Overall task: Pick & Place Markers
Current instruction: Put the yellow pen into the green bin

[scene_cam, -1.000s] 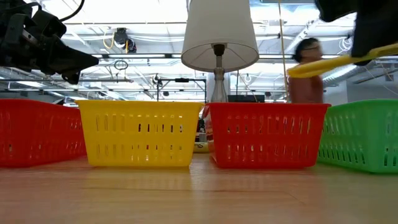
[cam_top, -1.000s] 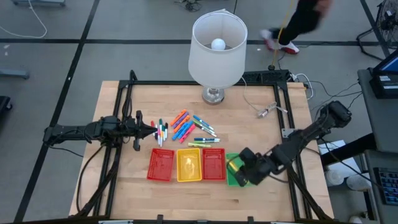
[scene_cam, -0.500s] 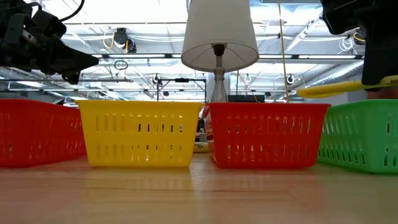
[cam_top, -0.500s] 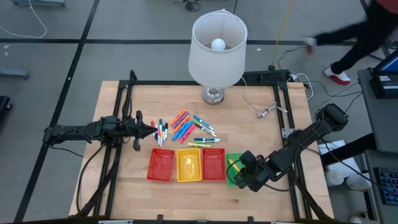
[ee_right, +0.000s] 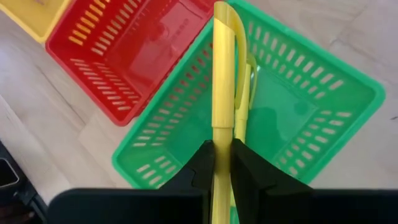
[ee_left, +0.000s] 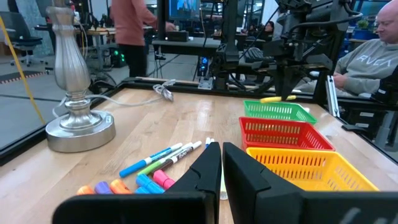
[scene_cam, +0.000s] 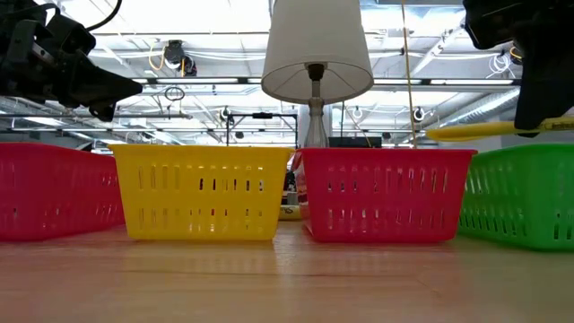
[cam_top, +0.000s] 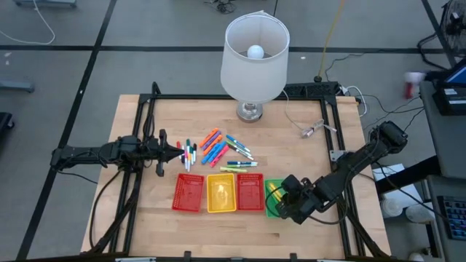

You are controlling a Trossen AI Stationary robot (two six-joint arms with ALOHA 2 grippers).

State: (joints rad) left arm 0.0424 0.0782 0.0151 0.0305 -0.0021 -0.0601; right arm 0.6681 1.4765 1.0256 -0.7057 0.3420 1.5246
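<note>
Hovering at lower right, the right gripper is clenched on a yellow marker sticking out over the green tray.

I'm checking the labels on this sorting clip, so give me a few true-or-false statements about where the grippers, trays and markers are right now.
1. The right gripper holds a yellow marker over the green tray. True.
2. The green tray is empty. False: another yellow marker already lies inside it.
3. The left gripper holds a blue marker. False: its fingers are shut on nothing, beside the loose markers on the table.
4. The yellow tray sits between two red trays. True.
5. The lamp stands on the near edge of the table, in front of the trays. False: it stands at the far side, beyond the markers.
</note>
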